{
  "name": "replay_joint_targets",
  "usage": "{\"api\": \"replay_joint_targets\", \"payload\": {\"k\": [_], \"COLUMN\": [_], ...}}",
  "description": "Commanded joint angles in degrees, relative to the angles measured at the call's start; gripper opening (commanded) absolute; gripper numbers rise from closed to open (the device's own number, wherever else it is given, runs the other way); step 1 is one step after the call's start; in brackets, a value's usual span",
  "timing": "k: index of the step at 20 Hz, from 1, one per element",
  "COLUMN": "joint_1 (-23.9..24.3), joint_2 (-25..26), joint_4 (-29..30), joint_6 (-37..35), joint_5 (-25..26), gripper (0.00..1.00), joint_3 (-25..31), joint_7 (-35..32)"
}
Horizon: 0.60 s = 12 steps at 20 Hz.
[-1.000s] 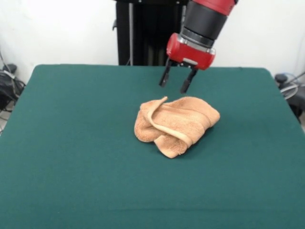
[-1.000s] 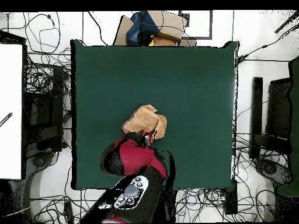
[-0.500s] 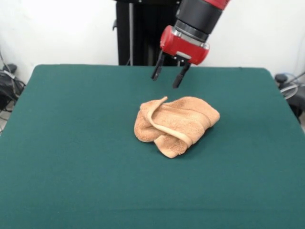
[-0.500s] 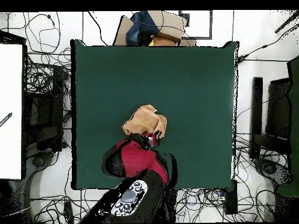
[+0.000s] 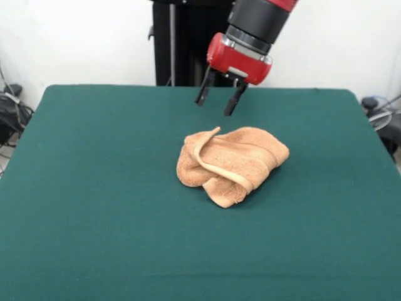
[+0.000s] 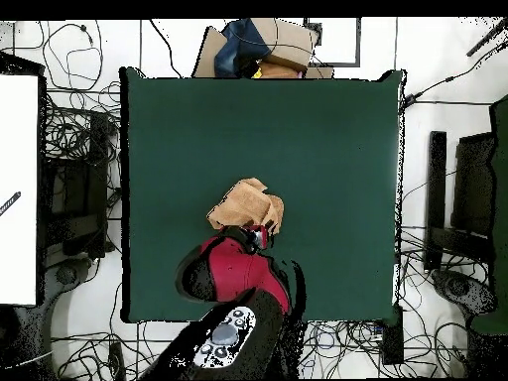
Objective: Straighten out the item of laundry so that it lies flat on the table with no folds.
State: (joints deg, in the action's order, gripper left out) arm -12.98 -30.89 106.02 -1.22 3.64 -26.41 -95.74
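The gripper [image 5: 215, 100] is rising and drifting away, fingers spread and empty, now hanging clear at the towel's [image 5: 230, 163] twelve o'clock. The towel is lying crumpled mid-table [image 5: 94, 188]; no straightening grasp is yet under way.

The crumpled peach-orange terry towel [image 5: 230, 162] looks rough and looped; the dark green felt-covered table [image 5: 94, 207] looks matt and smooth.
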Motion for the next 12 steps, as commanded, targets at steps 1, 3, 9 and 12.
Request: {"api": "replay_joint_targets", "payload": {"k": [1,3,9,12], "joint_1": [0.76,0.75,1.71,2.10], "joint_2": [0.79,1.13,2.06,2.42], "joint_4": [0.91,1.09,2.16,2.43], "joint_6": [2.46,3.12,3.02,3.24], "joint_5": [1.35,1.46,1.87,2.08], "gripper": [1.00,1.00,1.00,1.00], "joint_3": [4.98,4.98,7.37,8.08], "joint_7": [-8.68,-8.80,-8.65,-8.61]}}
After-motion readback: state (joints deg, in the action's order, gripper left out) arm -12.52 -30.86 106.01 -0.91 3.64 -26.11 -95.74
